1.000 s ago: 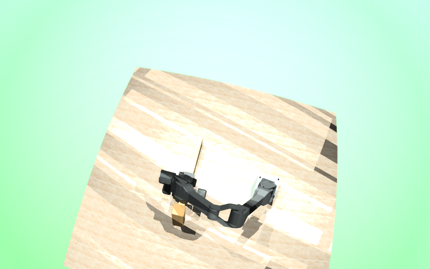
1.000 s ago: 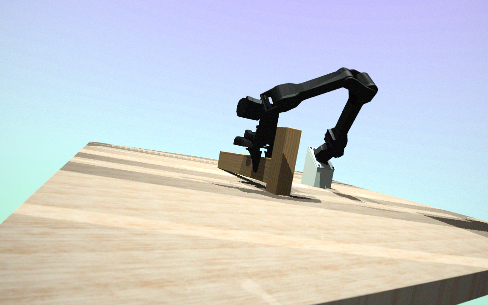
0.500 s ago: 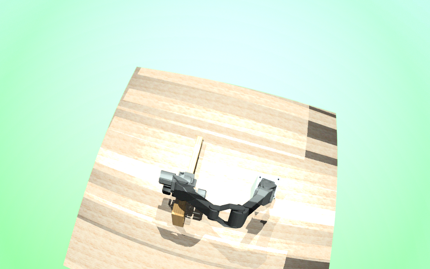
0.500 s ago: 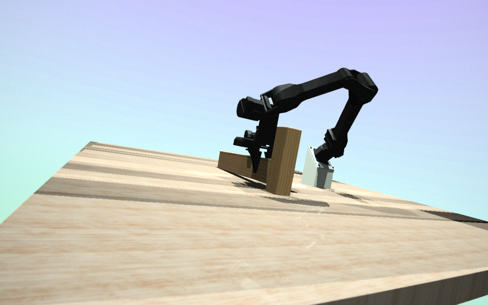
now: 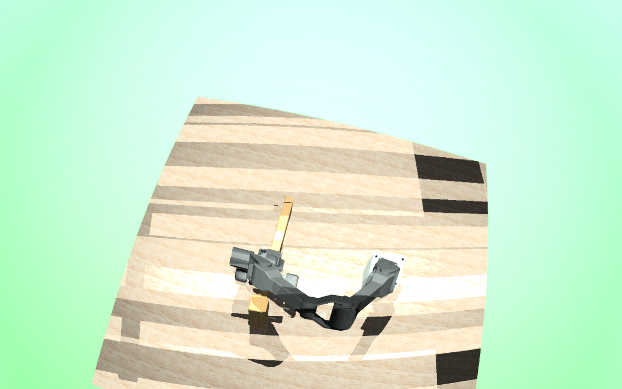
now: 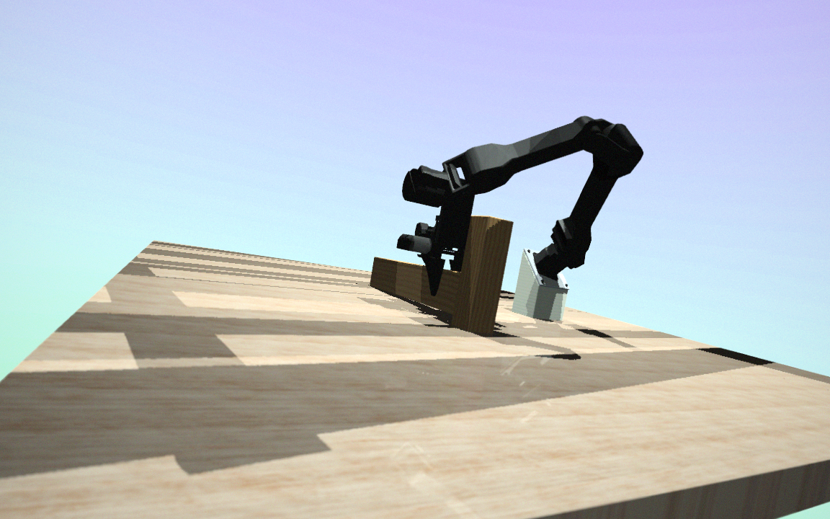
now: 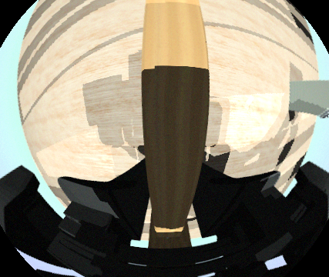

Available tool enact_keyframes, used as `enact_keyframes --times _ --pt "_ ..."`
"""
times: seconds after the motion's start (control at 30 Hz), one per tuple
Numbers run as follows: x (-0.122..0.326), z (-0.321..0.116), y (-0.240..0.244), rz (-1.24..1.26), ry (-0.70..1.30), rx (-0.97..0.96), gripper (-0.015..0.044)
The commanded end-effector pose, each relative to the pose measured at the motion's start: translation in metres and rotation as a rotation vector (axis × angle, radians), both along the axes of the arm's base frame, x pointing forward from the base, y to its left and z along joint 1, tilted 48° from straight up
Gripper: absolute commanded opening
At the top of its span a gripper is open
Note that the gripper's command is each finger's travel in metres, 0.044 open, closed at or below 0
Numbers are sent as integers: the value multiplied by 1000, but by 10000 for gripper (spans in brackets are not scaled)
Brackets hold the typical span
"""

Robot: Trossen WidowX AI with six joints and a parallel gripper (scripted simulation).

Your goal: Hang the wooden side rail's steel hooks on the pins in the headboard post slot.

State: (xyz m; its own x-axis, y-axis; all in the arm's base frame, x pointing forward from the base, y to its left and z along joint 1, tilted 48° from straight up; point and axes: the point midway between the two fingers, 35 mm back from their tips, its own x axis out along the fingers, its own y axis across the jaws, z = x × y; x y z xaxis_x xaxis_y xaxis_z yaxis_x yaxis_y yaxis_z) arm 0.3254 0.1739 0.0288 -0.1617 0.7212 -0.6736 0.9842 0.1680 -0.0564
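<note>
One black two-fingered metal claw [image 5: 269, 263] [image 6: 442, 284] [image 7: 169, 156]: clamped on the long brown wooden rail [image 5: 282, 227] [image 6: 408, 277] [image 7: 176, 115]
Upright brown wooden post [image 5: 258, 312] [image 6: 483, 277]: at the rail's near end
Hooks: hidden

The steel hooks, the pins and the slot cannot be seen in any view, as the post [image 5: 258, 303] [image 6: 483, 277] and the pincer [image 6: 442, 284] [image 7: 169, 156] hide the place where the rail [image 5: 282, 225] [image 6: 405, 278] [image 7: 176, 115] meets it; from above, the arm [image 5: 279, 285] covers the rail's middle. In the wrist view the rail's far end is cut off by the upper edge; the desk [image 5: 332, 193] [image 6: 341, 400] [image 7: 95, 146] is cut by the lower edge from above.
</note>
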Motion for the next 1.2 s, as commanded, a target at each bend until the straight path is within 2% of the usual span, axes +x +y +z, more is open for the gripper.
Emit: enact_keyframes --times 0.0,1.17 --pt "1 1 1 -4 -1 7 0" --pt "0 -3 5 -4 -1 7 0"
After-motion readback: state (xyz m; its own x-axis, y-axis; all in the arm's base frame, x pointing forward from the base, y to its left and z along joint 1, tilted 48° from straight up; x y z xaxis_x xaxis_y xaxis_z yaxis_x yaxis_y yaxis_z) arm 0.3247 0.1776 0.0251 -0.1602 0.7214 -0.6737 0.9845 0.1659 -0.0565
